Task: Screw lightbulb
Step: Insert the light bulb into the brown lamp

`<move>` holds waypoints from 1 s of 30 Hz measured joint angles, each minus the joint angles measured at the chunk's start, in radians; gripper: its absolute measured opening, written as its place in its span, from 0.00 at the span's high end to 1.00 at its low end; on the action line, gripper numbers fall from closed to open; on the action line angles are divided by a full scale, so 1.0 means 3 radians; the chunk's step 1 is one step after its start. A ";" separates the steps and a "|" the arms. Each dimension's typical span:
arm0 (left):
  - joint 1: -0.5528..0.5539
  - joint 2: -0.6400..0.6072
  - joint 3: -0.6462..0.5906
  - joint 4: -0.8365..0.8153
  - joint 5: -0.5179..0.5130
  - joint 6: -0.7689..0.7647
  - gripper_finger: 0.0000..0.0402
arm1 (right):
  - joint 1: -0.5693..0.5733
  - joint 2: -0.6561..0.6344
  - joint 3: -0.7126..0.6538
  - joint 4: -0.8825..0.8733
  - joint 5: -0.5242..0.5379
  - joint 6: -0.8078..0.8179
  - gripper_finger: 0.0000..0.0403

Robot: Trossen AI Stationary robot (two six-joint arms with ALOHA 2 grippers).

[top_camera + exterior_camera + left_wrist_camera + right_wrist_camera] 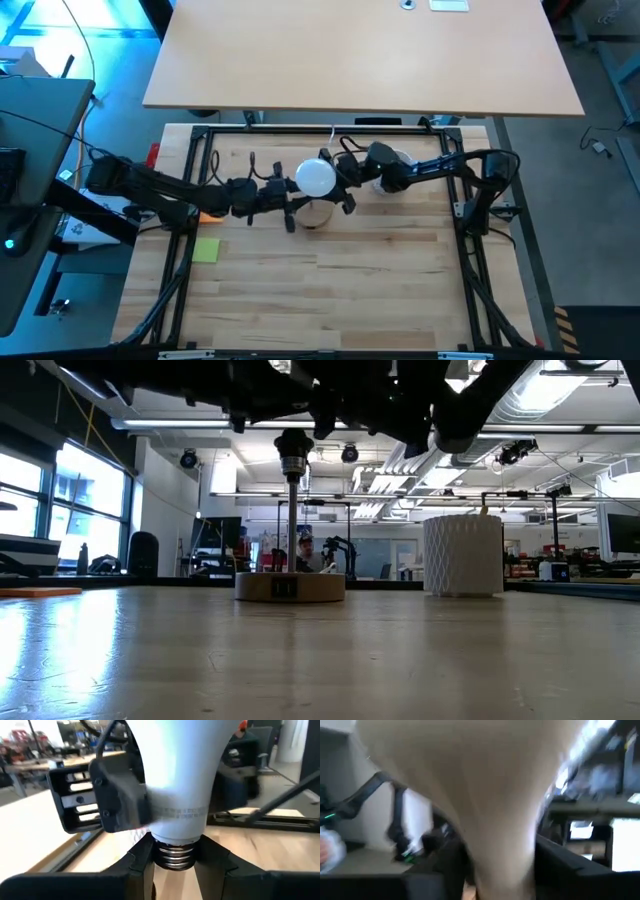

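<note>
- Lightbulb (pixel 316 178) sits in mid-air at the back middle of the bench (pixel 330 290) in the high view, globe up, right over a round wooden base (pixel 318 213).
- The left pincer (pixel 290 200) comes in from the left and the right pincer (pixel 338 182) from the right; both meet at the bulb, and the globe covers its neck from above.
- A white latticed cup (pixel 398 160) stands just behind the right arm, and a green note (pixel 206 250) and an orange bit (pixel 210 216) lie near the left edge. A second, bare tabletop (pixel 360 50) fills the space beyond.
- In the low view the wooden base (pixel 290 586) rests on the bench with a thin stem and a dark socket (pixel 293 460) on top; the arms cross overhead and hide the bulb.
- The latticed cup (pixel 463 554) stands to the right of the base, well apart. Behind is a workshop with windows, ceiling lights and a person far off.
- In the left wrist view the bulb's silvery threads (pixel 175 856) sit between the left pincer's fingers (pixel 142 860), which stand narrow and close against the neck; the right arm's dark pincer (pixel 117 795) is opening around the white shoulder.
- In the right wrist view the bulb (pixel 470 785) fills the picture, tapering between the right pincer's fingers (pixel 560 865), which stand wide beside it; whether they touch it I cannot tell.
</note>
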 joint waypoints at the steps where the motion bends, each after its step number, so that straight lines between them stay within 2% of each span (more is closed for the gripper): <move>1: 0.0000 -0.0047 0.0001 -0.0092 0.0029 -0.0041 0.77 | -0.0039 -0.0026 0.0023 -0.0120 -0.0161 0.0021 0.49; 6: 0.0022 -0.0135 0.0005 -0.0294 0.0339 -0.0145 0.77 | -0.0150 -0.0111 0.0250 -0.0706 -0.0710 -0.0115 0.41; 8: 0.0060 -0.0118 0.0004 -0.0291 0.0484 -0.0205 0.77 | -0.0137 -0.0107 0.0347 -0.0915 -0.0737 -0.0292 0.40; 12: 0.0103 -0.0101 -0.0001 -0.0358 0.0566 -0.0324 0.77 | -0.0057 -0.0107 0.0555 -0.1473 -0.0736 -0.0850 0.40; 16: 0.0108 -0.0104 0.0000 -0.0377 0.0613 -0.0367 0.77 | 0.0010 -0.0106 0.0659 -0.1798 -0.0726 -0.1190 0.47; 21: 0.0102 -0.0105 0.0005 -0.0443 0.0599 -0.0390 0.77 | 0.0000 -0.0102 0.0669 -0.1817 -0.0724 -0.1177 0.67; 29: 0.0067 -0.0140 0.0024 -0.0752 0.0413 -0.0373 0.76 | -0.0094 -0.0134 0.0669 -0.1791 -0.0693 -0.1159 0.67; 30: 0.0058 -0.0153 0.0033 -0.0793 0.0353 -0.0388 0.74 | -0.0145 -0.0144 0.0669 -0.1775 -0.0703 -0.1144 0.67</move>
